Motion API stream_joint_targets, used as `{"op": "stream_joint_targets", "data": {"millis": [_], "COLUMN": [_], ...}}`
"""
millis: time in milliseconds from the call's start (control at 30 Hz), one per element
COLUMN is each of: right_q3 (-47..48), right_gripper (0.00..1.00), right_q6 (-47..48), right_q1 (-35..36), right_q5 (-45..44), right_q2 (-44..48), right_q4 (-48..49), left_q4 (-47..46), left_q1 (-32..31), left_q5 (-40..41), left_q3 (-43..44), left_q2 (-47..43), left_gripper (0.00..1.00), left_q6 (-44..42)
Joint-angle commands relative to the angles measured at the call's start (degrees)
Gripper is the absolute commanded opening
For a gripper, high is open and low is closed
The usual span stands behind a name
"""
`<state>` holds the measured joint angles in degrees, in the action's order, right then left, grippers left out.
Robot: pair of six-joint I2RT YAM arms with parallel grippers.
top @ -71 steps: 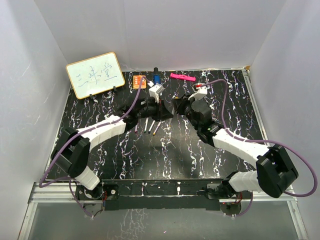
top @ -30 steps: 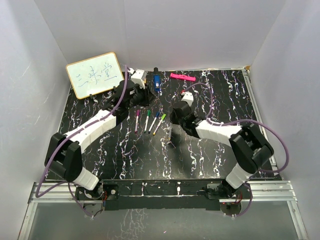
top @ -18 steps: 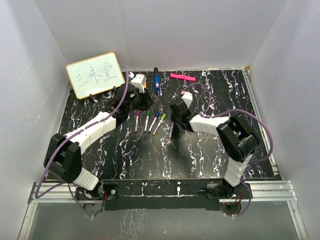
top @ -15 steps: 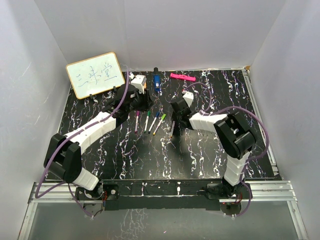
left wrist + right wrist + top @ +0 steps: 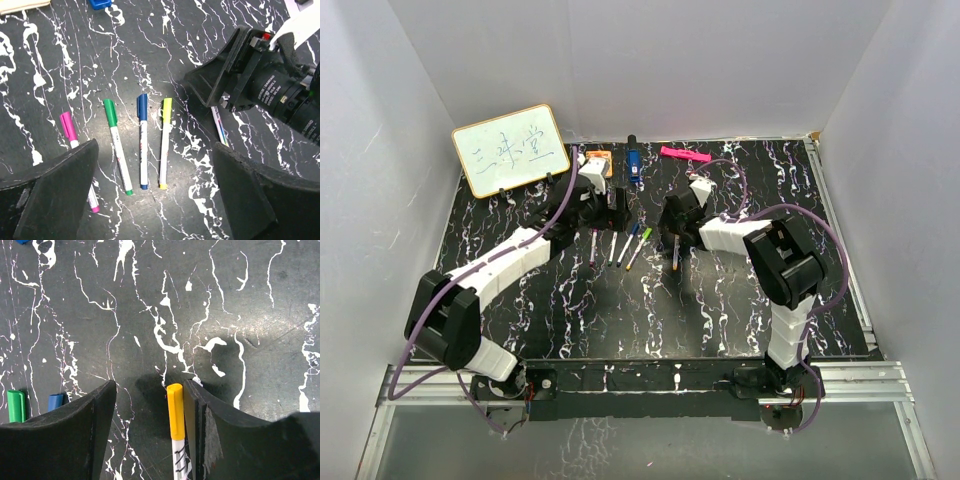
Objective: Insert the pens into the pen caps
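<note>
Four capped pens lie side by side on the black marbled table: caps magenta (image 5: pixel 68 126), green (image 5: pixel 109 112), blue (image 5: pixel 142 104) and yellow (image 5: pixel 167 109). The same row (image 5: pixel 618 244) lies below my left gripper (image 5: pixel 607 207). My left gripper (image 5: pixel 155 160) hangs over the row, wide open and empty. A fifth pen (image 5: pixel 676 257) with an orange-yellow cap (image 5: pixel 174 410) lies between the spread fingers of my right gripper (image 5: pixel 150 390), touching only the right-hand finger (image 5: pixel 197 405). My right gripper (image 5: pixel 672 225) is open. Part of this pen's barrel (image 5: pixel 220 129) shows under the right gripper.
At the back stand a small whiteboard (image 5: pixel 510 150), an orange card (image 5: pixel 599 160), a dark blue chunky object (image 5: pixel 633 165) and a pink bar (image 5: pixel 684 155). White walls enclose the table on three sides.
Both grippers have opened. The right one has let go of the orange-capped pen, which now lies on the table. The left gripper has shifted left, over the row of pens.
</note>
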<state>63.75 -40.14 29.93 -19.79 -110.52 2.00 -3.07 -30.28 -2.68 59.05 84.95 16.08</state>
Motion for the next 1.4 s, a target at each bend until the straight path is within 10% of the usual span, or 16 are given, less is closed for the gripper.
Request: {"op": "stream_joint_targets", "data": {"millis": [0,967,1367], "right_q3": [1.09,-21.04,-22.57], "right_gripper": [0.55,0.70,0.77], "right_q6": [0.62,2.56,3.37], "right_q1": [-0.05,-31.58,-33.01], "right_q5": [-0.74,4.73,3.18], "right_q2": [0.48,27.87,29.71], "right_q4": [-1.03,1.12,1.26], "left_q4": [1.28,17.34,17.99], "left_q1": [-0.19,7.13,7.17], "left_q5": [2.66,32.68,41.31], "left_q3": [-0.51,6.57,4.68], "left_q2": [-3.96,1.62,0.93], "left_gripper": [0.98,0.98,0.98], "left_q6": [-0.25,3.48,5.90]}}
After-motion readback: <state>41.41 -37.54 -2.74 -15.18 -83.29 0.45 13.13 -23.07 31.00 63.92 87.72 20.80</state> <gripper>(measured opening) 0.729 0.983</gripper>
